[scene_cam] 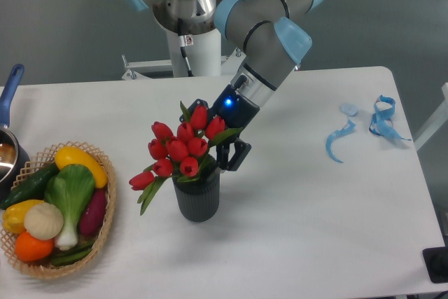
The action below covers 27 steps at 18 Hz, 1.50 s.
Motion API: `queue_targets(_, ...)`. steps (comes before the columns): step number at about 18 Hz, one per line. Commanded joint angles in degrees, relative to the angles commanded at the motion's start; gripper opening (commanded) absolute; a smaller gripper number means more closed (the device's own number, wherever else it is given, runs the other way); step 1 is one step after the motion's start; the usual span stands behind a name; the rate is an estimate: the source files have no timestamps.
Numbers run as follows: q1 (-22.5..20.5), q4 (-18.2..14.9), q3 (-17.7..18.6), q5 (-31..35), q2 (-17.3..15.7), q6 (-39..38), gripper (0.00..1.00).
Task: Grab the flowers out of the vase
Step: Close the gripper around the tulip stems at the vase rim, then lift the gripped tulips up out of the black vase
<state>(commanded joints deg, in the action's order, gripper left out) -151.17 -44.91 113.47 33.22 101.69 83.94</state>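
The flowers (180,148), a bunch of red tulips with green leaves, stand in the vase (198,198), a short dark grey ribbed cylinder near the table's middle. Their stems are hidden inside it. My gripper (225,155) comes down from the upper right, right behind and beside the blooms. One dark finger (238,155) shows at the right of the bunch. Part of the other shows behind the top of the bunch. The rest of the jaws is hidden by blooms and leaves. The gripper is open, not closed on the bunch.
A wicker basket (103,232) with vegetables sits at the front left. A blue-handled pot (8,138) is at the left edge. Blue ribbon scraps (364,125) lie at the right. The robot base (192,47) stands behind the table.
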Motion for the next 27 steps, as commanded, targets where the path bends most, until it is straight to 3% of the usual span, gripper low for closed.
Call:
queue_targets(3, -0.17, 0.0, 0.0, 0.0, 0.0, -0.17, 0.63)
queue_targets(8, -0.53, 0.0, 0.0, -0.09, 0.0, -0.61, 0.35)
queue_targets(20, -2.37, -0.09, -1.93, -6.94, -0.53, -6.23, 0.35)
queue_targets(27, -2.29, -0.17, -3.34, -8.26, -7.29, -17.21, 0.35)
